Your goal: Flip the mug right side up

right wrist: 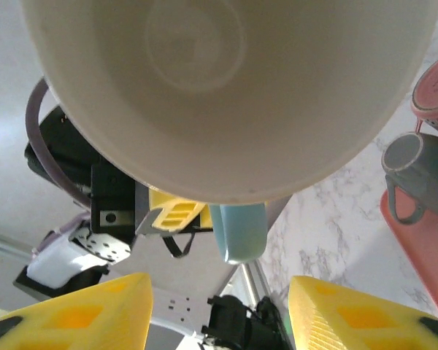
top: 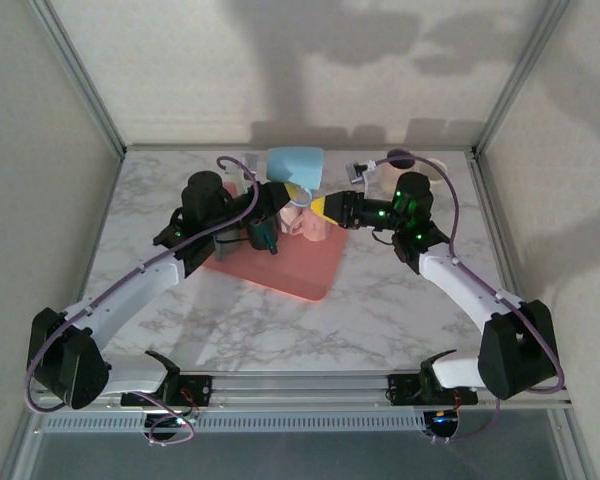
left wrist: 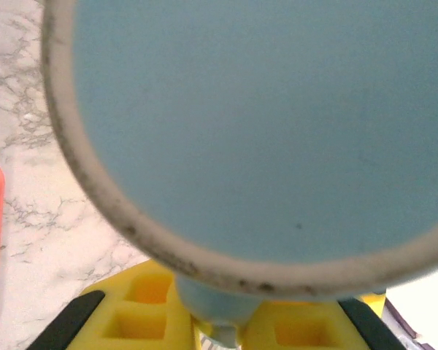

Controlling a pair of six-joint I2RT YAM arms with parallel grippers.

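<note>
**A:** Start with the overhead camera. Where's the mug?

**B:** The light-blue mug (top: 295,162) is held up off the desk (top: 400,300), at the back, beyond the pink tray (top: 280,265). The left claw (top: 292,192) meets it from below. The right claw (top: 323,207) points at it from just beside.

**A:** And the left wrist camera?

**B:** The mug (left wrist: 263,131) turns its base to the lens, unglazed ring and all. Its handle (left wrist: 208,313) sits between the yellow fingers (left wrist: 139,313), so the left claw (left wrist: 215,324) is clenched on the handle. I'd say that hold is chosen so a wrist roll can turn the mug.

**A:** Right wrist?

**B:** It looks straight into the mug's (right wrist: 226,95) cream inside, so the mug hangs sideways, mouth toward this arm. The right claw (right wrist: 219,313) is spread wide and grips nothing, probably closing in to take the handle. A grey cup (right wrist: 416,171) stands on the tray (right wrist: 423,251), with a pink cup (right wrist: 434,91) beside it, both clear of the turn.
</note>
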